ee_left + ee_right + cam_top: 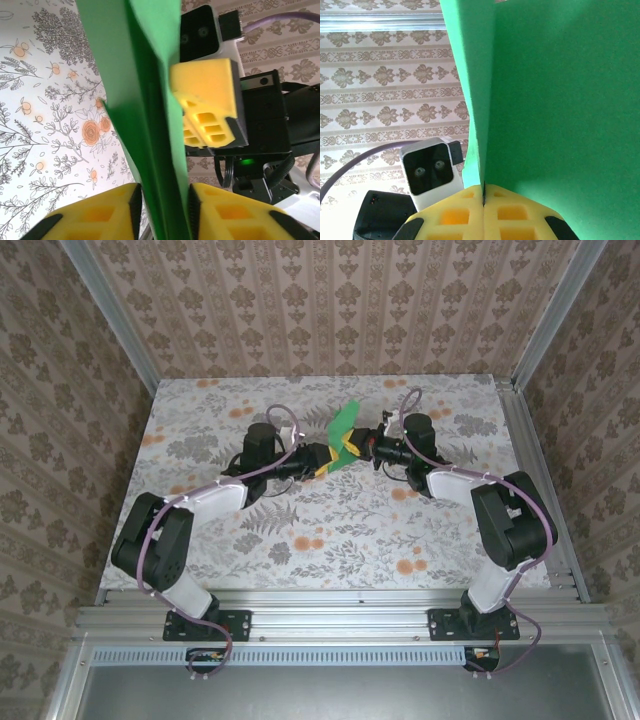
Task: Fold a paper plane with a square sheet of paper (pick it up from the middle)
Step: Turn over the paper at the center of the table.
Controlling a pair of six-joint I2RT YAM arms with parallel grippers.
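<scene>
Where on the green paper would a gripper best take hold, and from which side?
Probably low on the creased spine of the green paper, where the layers lie flat together, coming edge-on so one finger lands on each face. It is held clear of the table, and the right gripper pinches it that way while the left gripper is still closing.

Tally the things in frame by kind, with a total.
Paper: 1, green, creased
Hands: 2, left hand and right hand, only the right one shut on the paper
Total: 3
</scene>
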